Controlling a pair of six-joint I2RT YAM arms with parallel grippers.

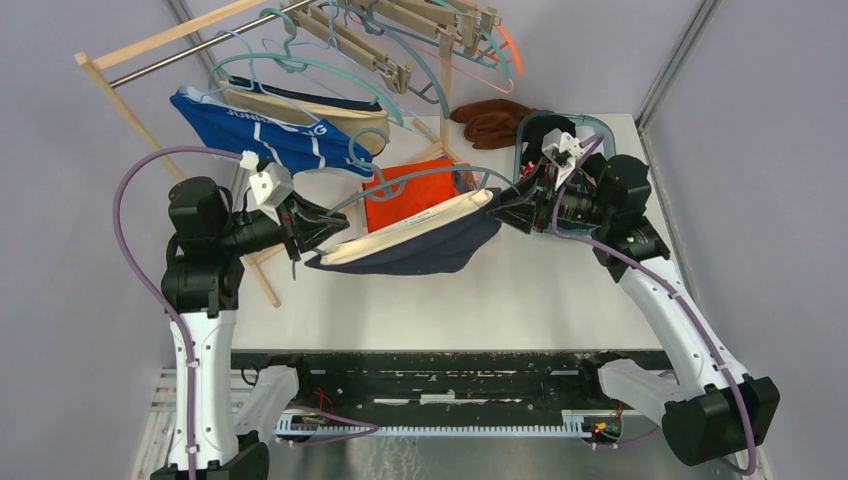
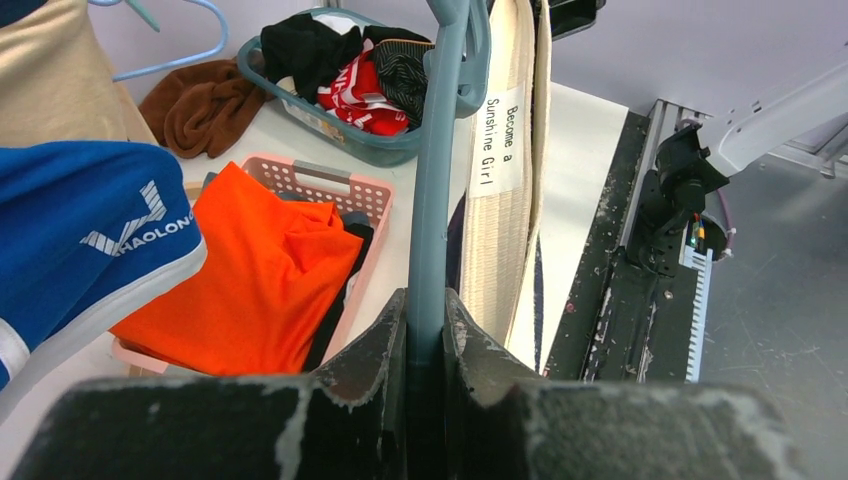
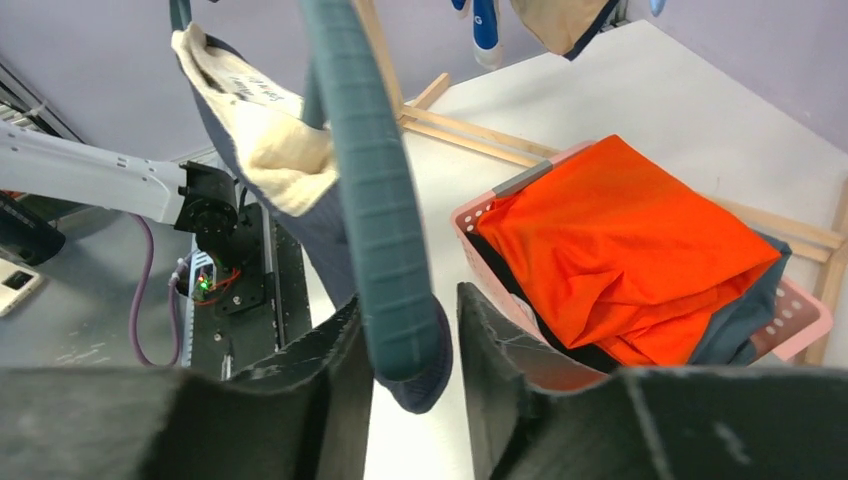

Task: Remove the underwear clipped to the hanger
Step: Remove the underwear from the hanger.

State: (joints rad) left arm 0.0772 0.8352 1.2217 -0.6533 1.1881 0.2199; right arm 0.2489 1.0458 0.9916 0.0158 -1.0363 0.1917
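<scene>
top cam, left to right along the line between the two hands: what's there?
left hand → navy underwear → right hand
</scene>
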